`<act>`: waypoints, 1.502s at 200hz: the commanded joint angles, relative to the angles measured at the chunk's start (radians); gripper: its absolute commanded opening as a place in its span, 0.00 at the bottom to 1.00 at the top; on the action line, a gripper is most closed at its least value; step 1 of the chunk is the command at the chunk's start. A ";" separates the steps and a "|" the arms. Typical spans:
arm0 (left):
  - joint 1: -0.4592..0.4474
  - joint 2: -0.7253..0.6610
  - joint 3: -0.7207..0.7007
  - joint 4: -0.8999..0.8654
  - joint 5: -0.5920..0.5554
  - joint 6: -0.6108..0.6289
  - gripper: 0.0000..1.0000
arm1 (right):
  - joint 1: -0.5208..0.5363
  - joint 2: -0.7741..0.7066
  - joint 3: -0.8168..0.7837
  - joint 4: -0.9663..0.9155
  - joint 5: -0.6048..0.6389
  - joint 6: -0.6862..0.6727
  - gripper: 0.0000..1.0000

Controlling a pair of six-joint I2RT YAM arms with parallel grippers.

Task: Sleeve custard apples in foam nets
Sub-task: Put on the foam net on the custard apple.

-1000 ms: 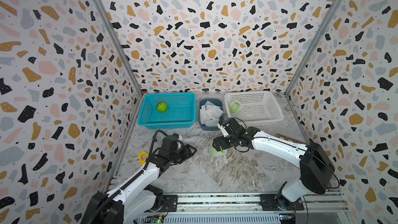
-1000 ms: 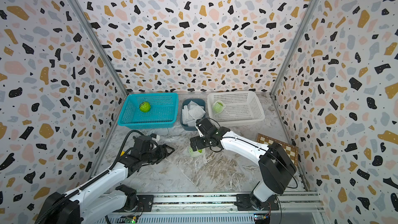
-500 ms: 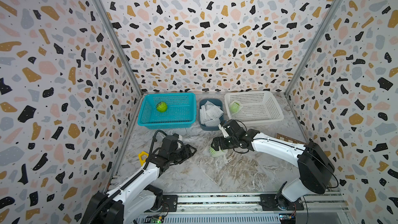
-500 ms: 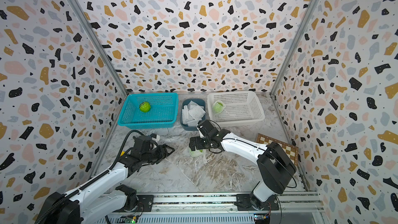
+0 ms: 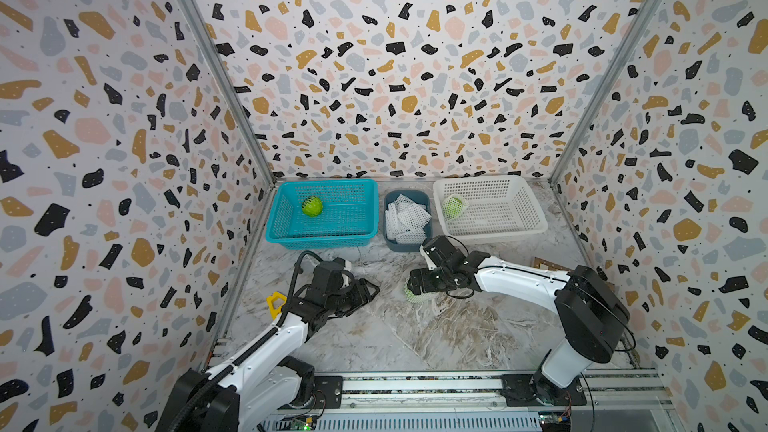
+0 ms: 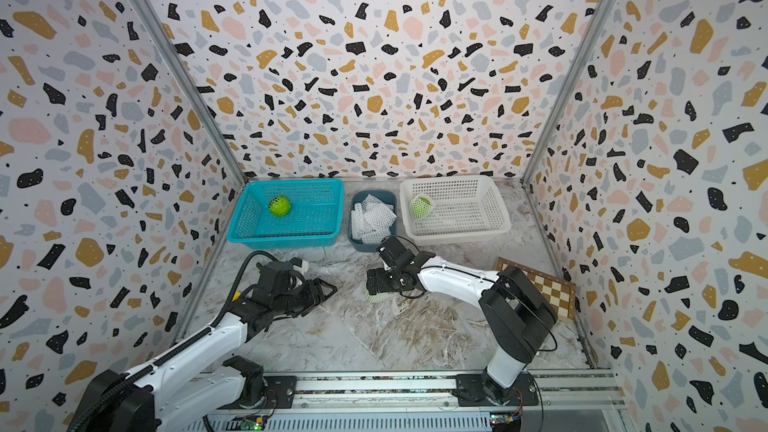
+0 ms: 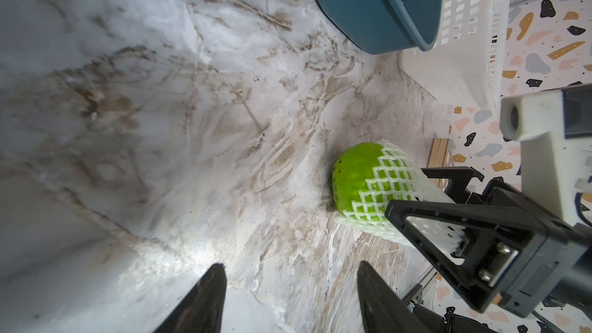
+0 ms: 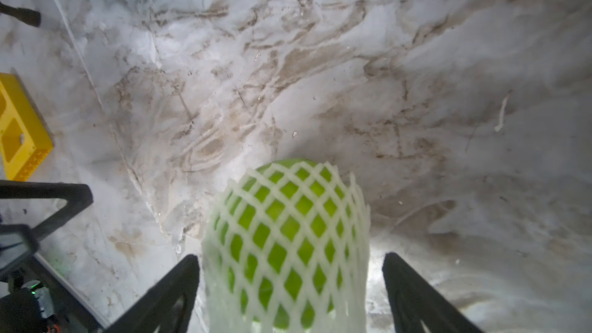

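Note:
A custard apple [image 8: 285, 235] half inside a white foam net [image 7: 394, 184] lies on the marble table mid-front, seen in both top views [image 5: 414, 293] [image 6: 376, 296]. My right gripper [image 8: 290, 257] is open and straddles it, with a gap on at least one side. To the left of that fruit my left gripper [image 7: 290, 266] stands open and empty [image 5: 372, 289]. A bare custard apple [image 5: 312, 206] sits in the blue basket. Another netted one [image 5: 453, 206] is in the white basket. Spare foam nets [image 5: 406, 218] fill the dark blue bin.
The blue basket [image 5: 332, 238], the dark blue bin [image 5: 415, 246] and the white lattice basket [image 5: 519, 218] line the back wall. A yellow block [image 5: 275, 303] lies by the left wall. A chessboard [image 6: 544, 288] lies at the right, behind my right arm.
My right gripper has edged a little further over the netted fruit and its jaws have come in slightly. The left arm has not moved.

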 commanded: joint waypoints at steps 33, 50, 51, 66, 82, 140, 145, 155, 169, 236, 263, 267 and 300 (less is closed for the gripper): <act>0.003 0.016 -0.024 0.030 -0.002 0.007 0.64 | 0.029 0.033 0.062 -0.039 0.092 -0.022 0.85; 0.003 0.017 -0.027 0.033 -0.002 -0.021 0.64 | 0.040 0.044 0.079 -0.051 0.118 -0.032 0.87; 0.003 0.017 -0.027 0.032 -0.003 -0.021 0.63 | 0.040 0.045 0.080 -0.052 0.119 -0.032 0.87; 0.002 0.016 -0.028 0.035 -0.002 -0.023 0.64 | 0.045 0.058 0.095 -0.062 0.134 -0.040 0.87; 0.003 0.017 -0.028 0.036 -0.001 -0.023 0.64 | 0.050 0.069 0.109 -0.065 0.150 -0.053 0.87; 0.004 0.016 -0.038 0.042 0.000 -0.027 0.63 | 0.060 0.136 0.128 -0.088 0.210 -0.097 0.86; 0.003 0.015 -0.039 0.045 0.000 -0.028 0.63 | 0.061 0.143 0.129 -0.086 0.214 -0.099 0.86; 0.003 0.016 -0.041 0.047 0.000 -0.029 0.63 | 0.060 0.155 0.130 -0.085 0.219 -0.103 0.87; 0.004 0.018 -0.041 0.049 0.001 -0.031 0.63 | 0.062 0.164 0.130 -0.081 0.231 -0.107 0.87; 0.003 0.011 -0.045 0.046 0.002 -0.031 0.63 | 0.062 0.128 0.114 -0.069 0.243 -0.160 0.82; 0.002 0.010 -0.041 0.043 0.009 -0.029 0.63 | 0.062 0.062 0.084 -0.068 0.214 -0.209 0.81; 0.003 0.009 -0.039 0.043 0.010 -0.028 0.63 | 0.060 0.054 0.081 -0.075 0.209 -0.216 0.81; 0.003 0.009 -0.025 0.027 0.017 -0.014 0.63 | 0.061 0.011 0.086 -0.134 0.149 -0.312 0.81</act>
